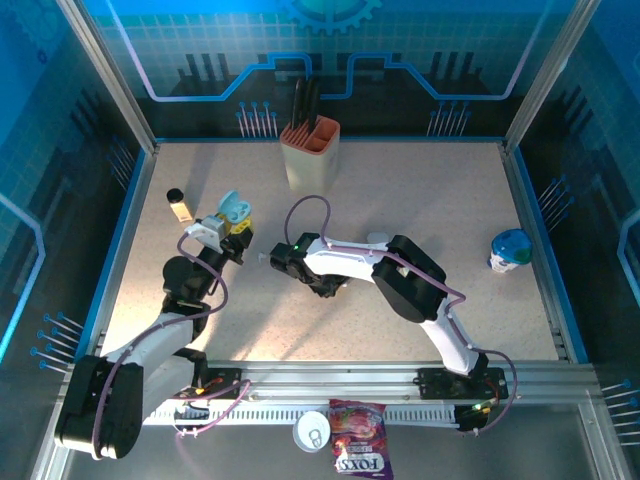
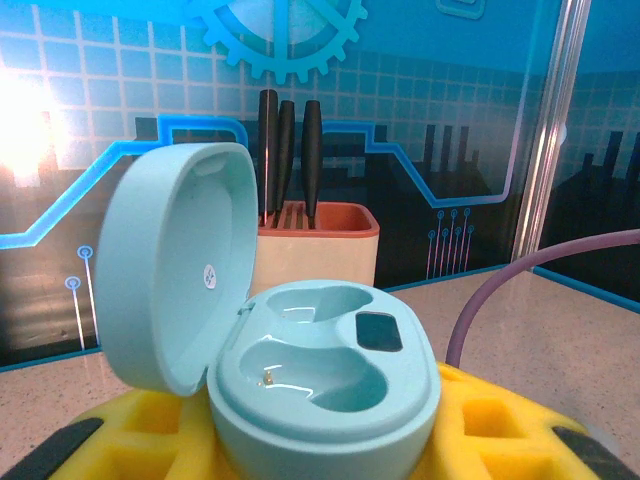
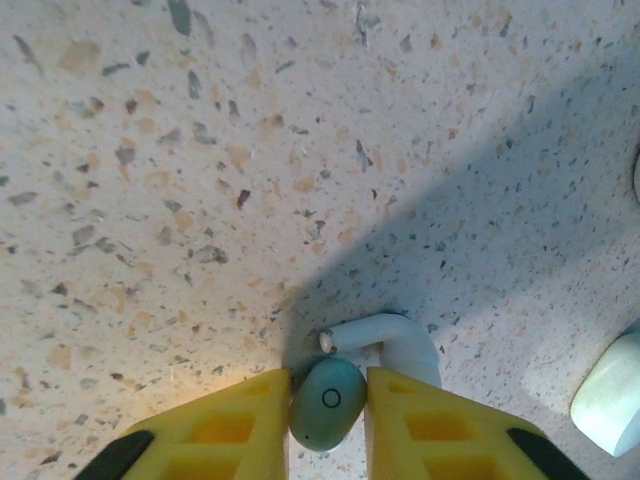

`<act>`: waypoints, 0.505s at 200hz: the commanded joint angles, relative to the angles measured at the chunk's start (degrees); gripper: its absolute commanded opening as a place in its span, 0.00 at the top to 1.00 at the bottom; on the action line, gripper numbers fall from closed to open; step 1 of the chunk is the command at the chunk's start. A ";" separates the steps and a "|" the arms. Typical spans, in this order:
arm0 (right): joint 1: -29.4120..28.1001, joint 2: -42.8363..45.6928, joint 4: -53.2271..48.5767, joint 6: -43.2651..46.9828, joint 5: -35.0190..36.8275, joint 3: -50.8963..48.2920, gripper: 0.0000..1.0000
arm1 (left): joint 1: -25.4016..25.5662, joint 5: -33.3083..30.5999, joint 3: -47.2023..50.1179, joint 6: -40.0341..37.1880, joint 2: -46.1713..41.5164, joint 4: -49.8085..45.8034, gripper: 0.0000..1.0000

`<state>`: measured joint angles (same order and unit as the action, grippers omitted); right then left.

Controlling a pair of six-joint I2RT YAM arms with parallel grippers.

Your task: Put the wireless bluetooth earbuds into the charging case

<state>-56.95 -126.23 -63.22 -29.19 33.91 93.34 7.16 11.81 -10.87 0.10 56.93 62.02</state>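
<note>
Right wrist view: the right claw (image 3: 328, 378) is part open around an earbud (image 3: 330, 408) down at the table (image 3: 200, 200).

Its yellow pads stand either side of the earbud's teal head, leaving only that narrow gap. The white stem curls out past the fingertips and hooks back, its tip pointing left in this view, so the long axis lies roughly across the jaws. Whether it is touching the table I cannot tell. From above, the right arm (image 1: 405, 280) folds at the elbow and stretches left, low over mid-table. The left claw (image 2: 320, 435) clamps the open case (image 2: 320, 385), wells up and lid tipped back left. The left arm (image 1: 150, 345) rises from its base, wrist aimed at the back wall.
</note>
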 commanded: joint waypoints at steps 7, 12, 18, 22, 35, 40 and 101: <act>0.35 0.93 0.37 -0.49 -0.54 -0.49 0.78 | -0.65 1.46 0.26 0.24 -0.44 1.97 0.69; 0.35 1.80 1.29 -0.13 -0.74 -1.13 0.78 | -0.65 1.62 0.24 0.13 -0.41 1.92 0.68; 0.43 2.96 2.47 0.19 -1.22 -1.98 0.78 | -0.66 1.70 0.17 0.09 -0.33 1.77 0.68; 0.56 3.83 3.39 0.62 -1.73 -2.60 0.78 | -0.65 1.92 0.11 0.01 -0.25 1.64 0.68; 1.18 7.27 7.43 2.16 -4.03 -5.50 0.78 | -0.65 3.61 -0.21 -0.25 0.09 0.90 0.68; 1.58 8.53 9.20 2.68 -4.93 -6.91 0.78 | -0.65 4.59 -0.45 -0.42 0.31 0.61 0.68; 9.20 27.08 24.79 17.74 -20.95 -21.22 0.76 | -0.22 18.69 -3.24 0.61 5.63 0.40 0.69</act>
<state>-50.74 -104.31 -44.75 -18.96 21.10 74.52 7.11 23.49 -11.68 0.10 60.95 61.58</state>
